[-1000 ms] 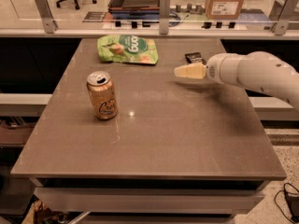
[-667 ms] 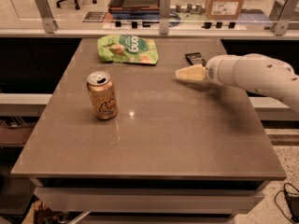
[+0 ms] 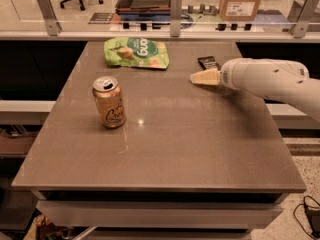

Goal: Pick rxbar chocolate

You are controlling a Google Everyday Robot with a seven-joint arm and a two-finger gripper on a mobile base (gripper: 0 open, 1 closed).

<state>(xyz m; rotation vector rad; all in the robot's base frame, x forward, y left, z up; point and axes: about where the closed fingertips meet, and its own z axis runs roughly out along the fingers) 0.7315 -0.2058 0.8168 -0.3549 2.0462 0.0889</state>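
Observation:
The rxbar chocolate (image 3: pixel 208 62) is a small flat black bar lying near the table's far right side, partly hidden behind my arm. My gripper (image 3: pixel 200 77) reaches in from the right on a white arm and hovers just in front and a little left of the bar, its cream fingers (image 3: pixel 206 77) pointing left and held wide apart. It holds nothing.
A green crinkled snack bag (image 3: pixel 136 52) lies at the far middle of the brown table (image 3: pixel 165 149). An orange can (image 3: pixel 109 102) stands upright at the left. A glass barrier with metal posts (image 3: pixel 175 6) runs behind the table.
The gripper has shifted very slightly to the right and stays beside the bar. The bar, bag and can have not moved.

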